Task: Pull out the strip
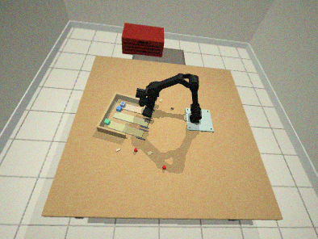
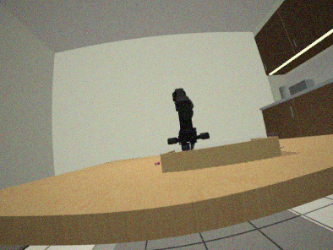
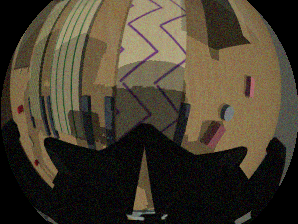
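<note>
My gripper [image 1: 148, 112] [image 2: 188, 147] [image 3: 145, 128] is shut on the near end of the purple zigzag strip [image 1: 132, 108] [image 3: 142, 45]. A green-lined strip [image 1: 125, 117] [image 3: 69, 65] lies beside it, and a yellowish strip [image 1: 126, 129] [image 3: 36, 75] lies farther over. A blue cube [image 1: 119, 109] and a bluish cube [image 1: 123, 104] are near the zigzag strip's far end. A green cube [image 1: 106, 122] is at the yellowish strip's far end. All three cubes are outside the wrist view. Labels are too small to read, and the exact contact under the cubes cannot be told.
A low-walled tray [image 1: 110, 132] [image 2: 220, 156] surrounds the strips' far ends. Dark blue bars [image 3: 109, 120] [image 3: 183, 125] flank the zigzag strip's near end. Pink blocks [image 3: 215, 135] [image 3: 250, 86] and a grey cylinder [image 3: 227, 112] lie to its right. Red pieces [image 1: 135, 149] [image 1: 164, 167] lie outside the tray.
</note>
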### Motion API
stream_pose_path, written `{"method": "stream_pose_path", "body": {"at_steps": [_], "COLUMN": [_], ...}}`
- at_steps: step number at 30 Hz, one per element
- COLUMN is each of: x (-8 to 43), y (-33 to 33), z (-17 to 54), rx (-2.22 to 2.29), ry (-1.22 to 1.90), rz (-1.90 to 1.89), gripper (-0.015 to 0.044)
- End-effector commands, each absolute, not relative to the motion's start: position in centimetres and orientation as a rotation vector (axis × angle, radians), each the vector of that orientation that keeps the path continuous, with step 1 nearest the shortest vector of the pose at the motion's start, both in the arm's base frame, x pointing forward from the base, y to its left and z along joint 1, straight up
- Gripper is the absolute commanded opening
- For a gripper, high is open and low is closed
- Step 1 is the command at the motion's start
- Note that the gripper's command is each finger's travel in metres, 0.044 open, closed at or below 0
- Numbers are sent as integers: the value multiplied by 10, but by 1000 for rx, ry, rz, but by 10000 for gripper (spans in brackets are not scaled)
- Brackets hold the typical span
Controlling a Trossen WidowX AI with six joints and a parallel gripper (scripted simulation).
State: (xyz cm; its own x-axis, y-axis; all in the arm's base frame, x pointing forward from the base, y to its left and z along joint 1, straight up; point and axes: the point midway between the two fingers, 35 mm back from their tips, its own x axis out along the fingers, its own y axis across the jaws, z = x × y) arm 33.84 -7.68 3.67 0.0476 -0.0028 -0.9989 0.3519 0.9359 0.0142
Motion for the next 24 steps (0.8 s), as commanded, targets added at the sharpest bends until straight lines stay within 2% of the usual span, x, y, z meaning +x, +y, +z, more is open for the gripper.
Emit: {"method": "stream_pose_path", "body": {"at_steps": [1, 24], "x": [328, 295], "y": [-73, -61], "z": [33, 30], "rx": [288, 289], "ry": [1523, 1526], "rz": [-279, -279], "gripper": [0, 0]}}
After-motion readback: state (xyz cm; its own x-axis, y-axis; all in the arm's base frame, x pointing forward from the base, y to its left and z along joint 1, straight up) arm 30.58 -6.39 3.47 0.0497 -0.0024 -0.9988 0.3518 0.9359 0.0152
